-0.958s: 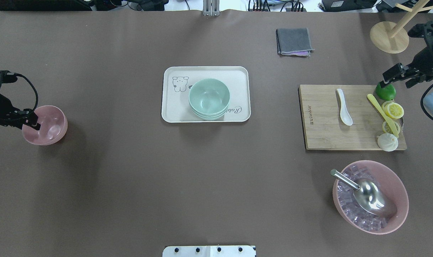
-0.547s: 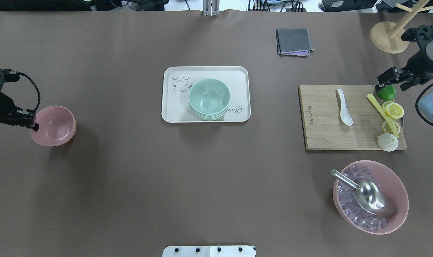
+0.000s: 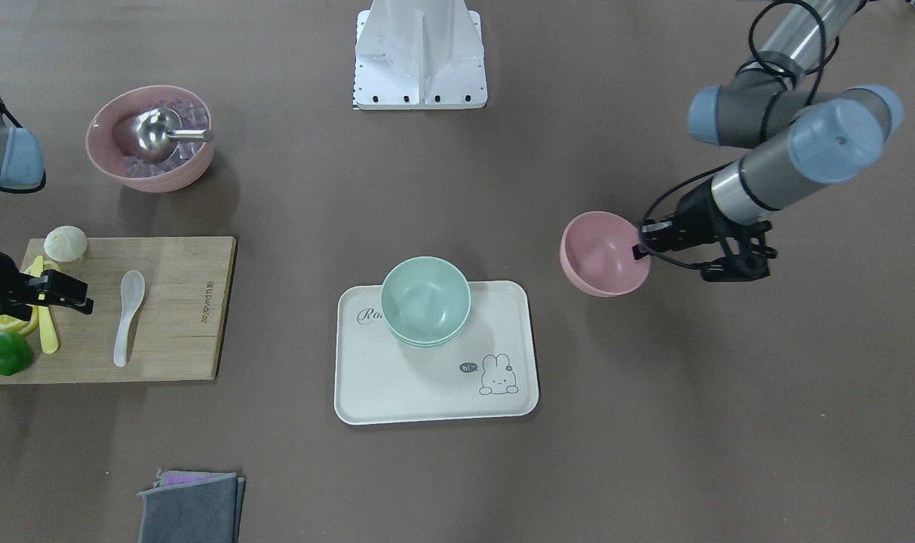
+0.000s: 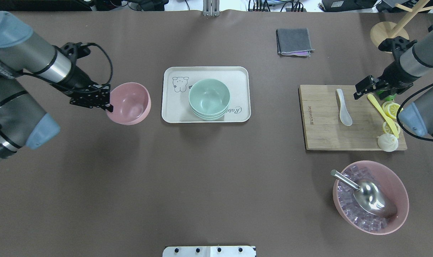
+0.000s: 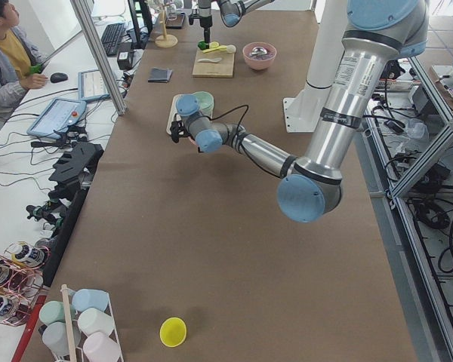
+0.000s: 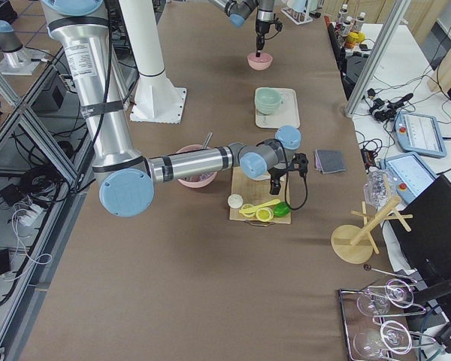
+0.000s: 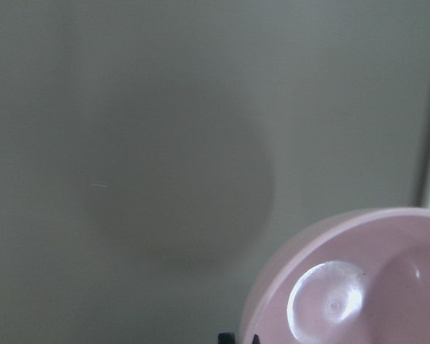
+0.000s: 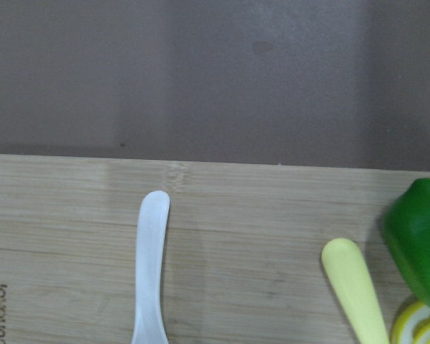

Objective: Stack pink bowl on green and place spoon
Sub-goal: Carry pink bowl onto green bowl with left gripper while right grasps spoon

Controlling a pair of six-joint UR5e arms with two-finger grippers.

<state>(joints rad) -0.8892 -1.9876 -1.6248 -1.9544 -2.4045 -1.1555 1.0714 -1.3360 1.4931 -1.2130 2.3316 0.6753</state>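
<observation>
My left gripper (image 4: 108,104) is shut on the near-left rim of the small pink bowl (image 4: 129,103). It holds the bowl, slightly tilted, above the table just left of the white tray (image 4: 205,72). The bowl also shows in the front view (image 3: 602,255) and the left wrist view (image 7: 358,287). A stack of green bowls (image 4: 209,98) stands on the tray. The white spoon (image 4: 344,107) lies on the wooden cutting board (image 4: 320,135); its handle shows in the right wrist view (image 8: 150,265). My right gripper (image 4: 360,91) is open and empty, hovering over the board just right of the spoon's handle.
On the board's right side lie a yellow spoon (image 4: 380,110), lemon slices (image 4: 394,109), a green pepper (image 4: 384,94) and a white bun (image 4: 387,142). A large pink bowl (image 4: 396,182) with ice and a metal scoop (image 4: 371,196) sits at the front right. A grey cloth (image 4: 294,41) lies behind.
My left arm has carried the pink bowl to the right, from the table's far left to beside the tray. My right gripper has moved left over the board, toward the white spoon.
</observation>
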